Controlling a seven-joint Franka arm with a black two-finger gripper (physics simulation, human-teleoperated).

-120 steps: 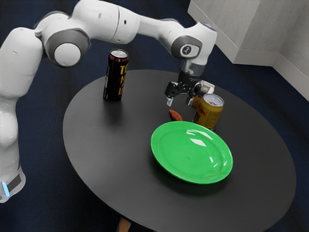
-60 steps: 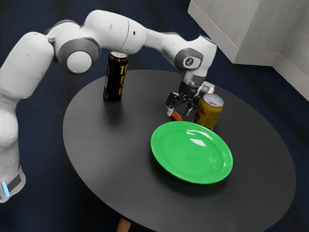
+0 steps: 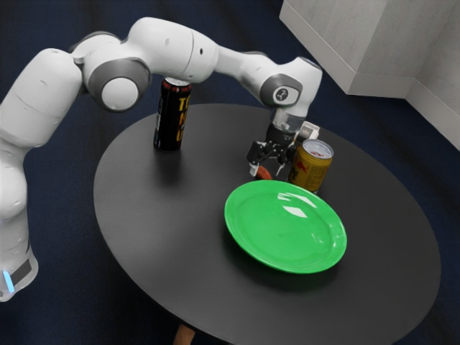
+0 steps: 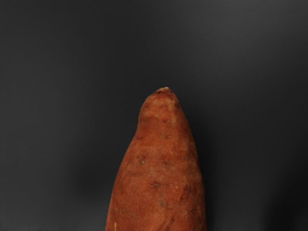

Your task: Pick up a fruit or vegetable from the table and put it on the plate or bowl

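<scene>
A small orange-brown sweet potato [image 3: 265, 173] lies on the black round table [image 3: 158, 208], behind the green plate [image 3: 285, 225] and to the left of a gold can [image 3: 310, 164]. My gripper [image 3: 264, 168] is lowered over it, open, with one finger on either side of the sweet potato. The wrist view has the sweet potato [image 4: 159, 183] large and close under my hand, its pointed tip against the dark tabletop. The green plate sits near the table's middle with nothing on it.
The gold can stands right beside my gripper, toward the exterior view's right. A black can [image 3: 172, 113] stands at the table's far left side. A grey block [image 3: 374, 43] rises behind the table at the upper right.
My hand has come down from above the table onto the sweet potato, and the fingers now straddle it. The cans and plate have not moved.
</scene>
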